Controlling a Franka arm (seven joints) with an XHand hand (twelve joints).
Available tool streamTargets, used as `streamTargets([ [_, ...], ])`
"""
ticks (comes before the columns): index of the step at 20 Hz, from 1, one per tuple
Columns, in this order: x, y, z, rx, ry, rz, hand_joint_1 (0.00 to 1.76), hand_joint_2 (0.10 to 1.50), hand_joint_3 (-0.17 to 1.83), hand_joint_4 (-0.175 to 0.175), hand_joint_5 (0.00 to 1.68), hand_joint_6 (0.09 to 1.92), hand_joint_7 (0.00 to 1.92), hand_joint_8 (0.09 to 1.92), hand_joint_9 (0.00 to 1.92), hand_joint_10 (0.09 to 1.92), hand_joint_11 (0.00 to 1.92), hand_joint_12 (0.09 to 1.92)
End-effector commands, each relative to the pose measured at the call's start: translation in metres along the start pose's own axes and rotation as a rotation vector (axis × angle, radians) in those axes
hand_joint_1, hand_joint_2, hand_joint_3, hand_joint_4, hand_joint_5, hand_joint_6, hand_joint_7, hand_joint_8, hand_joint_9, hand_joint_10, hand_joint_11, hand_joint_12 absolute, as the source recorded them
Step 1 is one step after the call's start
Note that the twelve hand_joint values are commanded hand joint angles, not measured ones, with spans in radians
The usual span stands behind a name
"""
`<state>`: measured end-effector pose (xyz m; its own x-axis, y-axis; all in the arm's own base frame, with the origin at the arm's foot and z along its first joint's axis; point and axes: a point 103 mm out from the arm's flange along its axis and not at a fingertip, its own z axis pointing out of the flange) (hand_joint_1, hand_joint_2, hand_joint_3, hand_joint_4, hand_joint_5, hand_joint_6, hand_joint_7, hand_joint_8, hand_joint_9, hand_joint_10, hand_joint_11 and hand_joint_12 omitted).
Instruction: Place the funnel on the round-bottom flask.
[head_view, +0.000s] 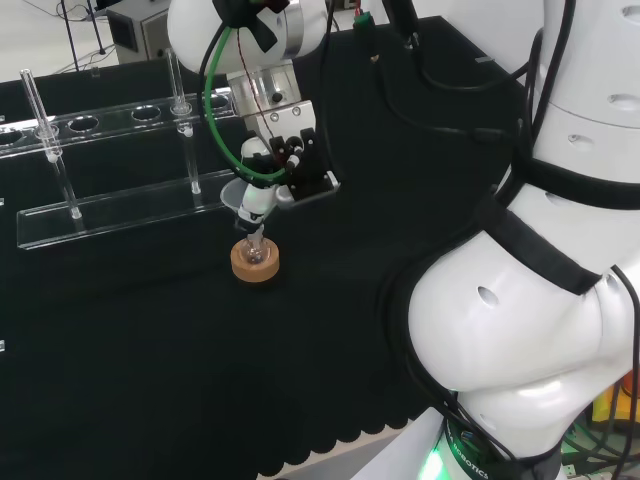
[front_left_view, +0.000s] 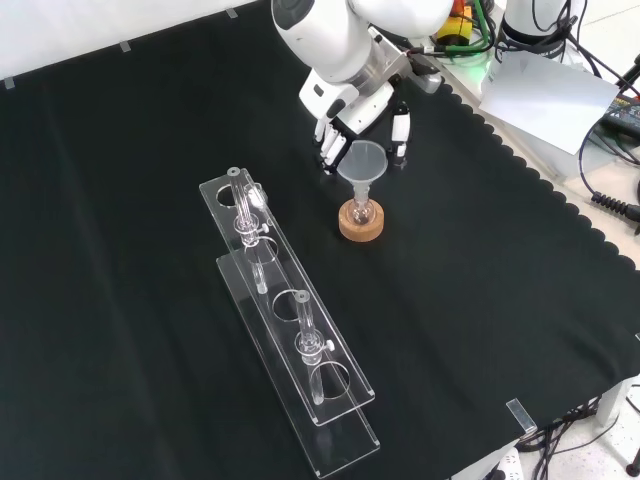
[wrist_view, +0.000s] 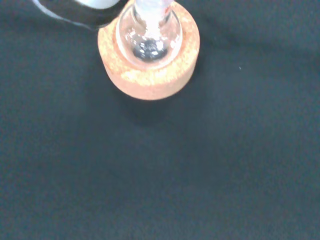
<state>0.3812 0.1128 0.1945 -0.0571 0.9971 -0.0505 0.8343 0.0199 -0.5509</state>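
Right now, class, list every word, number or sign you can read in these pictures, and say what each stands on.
Arm's base: a band of small lettering, partly cut off, reading 'ROBOTIC…'.
Round-bottom flask: no readable marks.
Funnel: none.
Cork ring: none.
Clear rack: none.

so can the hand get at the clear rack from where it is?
Probably yes. The hand sits by the funnel over the flask on its cork ring; bare cloth lies between it and the rack, though it looks occupied with the funnel.
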Motion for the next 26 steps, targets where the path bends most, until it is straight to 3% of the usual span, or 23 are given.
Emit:
streamTargets([
  [1, 0.0036, 0.0011, -0.0036, -0.003, -0.012, -0.011, 0.9, 1.13, -0.17, -0.049, 0.68, 0.85, 0.62, 0.74, 0.99, 0.61, 0.61, 1.22],
  [13, 0.0067, 0.0008, -0.004, 0.003, -0.02, -0.018, 0.89, 1.13, -0.17, -0.05, 0.67, 0.85, 0.62, 0.74, 0.99, 0.61, 0.61, 1.22],
  [15, 0.0062, 0.0004, -0.0022, 0.023, -0.003, 0.006, 0.88, 1.12, -0.17, -0.054, 0.64, 0.84, 0.6, 0.74, 0.96, 0.61, 0.59, 1.23],
  [17, 0.0054, -0.0016, -0.0001, 0.031, 0.001, 0.005, 0.85, 1.09, -0.17, -0.071, 0.47, 0.75, 0.47, 0.76, 0.82, 0.65, 0.52, 1.27],
  [21, 0.0044, -0.0042, -0.0007, 0.066, 0.008, -0.001, 0.79, 1.03, -0.17, -0.092, 0.24, 0.26, 0.09, 0.71, 0.33, 0.73, 0.14, 1.39],
  [24, 0.0049, -0.0059, -0.0027, 0.056, 0.004, -0.009, 0.77, 1.0, -0.17, -0.095, 0.18, 0.09, 0.01, 0.47, 0.13, 0.77, 0.02, 1.42],
  [26, 0.0044, -0.0074, -0.0033, 0.059, 0.006, -0.013, 0.76, 0.98, -0.17, -0.094, 0.14, 0.09, 0.0, 0.29, 0.06, 0.78, 0.0, 1.39],
])
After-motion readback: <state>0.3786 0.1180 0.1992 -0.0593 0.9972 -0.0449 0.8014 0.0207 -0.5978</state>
